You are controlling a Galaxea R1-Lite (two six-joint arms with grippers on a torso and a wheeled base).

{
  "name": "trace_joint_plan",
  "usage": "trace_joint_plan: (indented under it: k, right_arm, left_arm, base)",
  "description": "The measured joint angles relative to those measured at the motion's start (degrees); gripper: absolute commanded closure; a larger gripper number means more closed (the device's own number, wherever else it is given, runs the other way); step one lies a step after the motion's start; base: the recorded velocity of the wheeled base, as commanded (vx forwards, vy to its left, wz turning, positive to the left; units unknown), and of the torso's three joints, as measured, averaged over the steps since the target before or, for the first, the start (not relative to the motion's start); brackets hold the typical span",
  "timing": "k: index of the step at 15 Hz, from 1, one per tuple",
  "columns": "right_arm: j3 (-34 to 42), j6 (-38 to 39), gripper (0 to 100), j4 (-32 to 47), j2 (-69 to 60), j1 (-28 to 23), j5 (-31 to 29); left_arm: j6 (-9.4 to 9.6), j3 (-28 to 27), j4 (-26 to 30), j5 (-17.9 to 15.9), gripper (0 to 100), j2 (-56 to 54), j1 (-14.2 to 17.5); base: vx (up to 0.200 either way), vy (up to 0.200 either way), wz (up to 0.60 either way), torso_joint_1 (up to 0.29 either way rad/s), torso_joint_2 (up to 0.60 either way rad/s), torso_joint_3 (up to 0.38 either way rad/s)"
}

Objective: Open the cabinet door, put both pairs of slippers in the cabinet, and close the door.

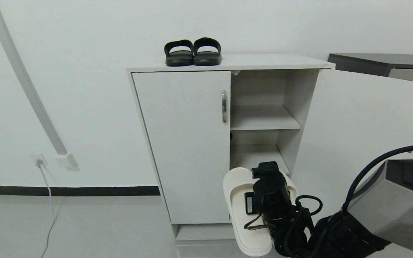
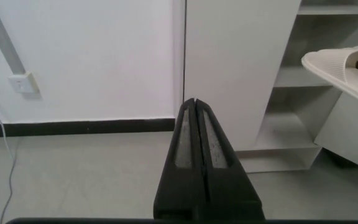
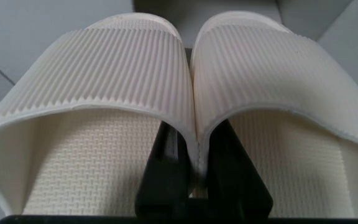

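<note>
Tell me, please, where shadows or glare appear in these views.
Head view: even light, cabinet shelves shaded, small glint on the door handle. Right wrist view: shadow inside the white slippers around the right gripper. Left wrist view: flat light, no glare.

One slipper pair [image 1: 193,52] atop the cabinet [image 1: 181,143], the other pair [image 1: 237,215] before its open right side.

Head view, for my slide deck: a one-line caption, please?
Right gripper holds cream ribbed slippers before the half-open white cabinet; black slippers sit on top.
</note>
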Motion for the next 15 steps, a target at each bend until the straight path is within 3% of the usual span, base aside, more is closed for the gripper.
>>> trace_joint_plan:
  k: [4,15]
  right_arm:
    - [-0.3,0.1,100,0.1,1.3,-0.4,0.0]
    - [-9.6,0.0,100,-2.9,12.5,-1.8,0.8]
  left_arm:
    - [0.10,0.0,0.1,0.0,100,0.0,0.0]
    - [0.11,0.0,0.0,0.0,100,0.0,0.0]
  base:
    - [0.000,-0.200,0.00,0.004,0.00,0.000]
    - [0.000,0.000,0.00,0.000,0.00,0.000]
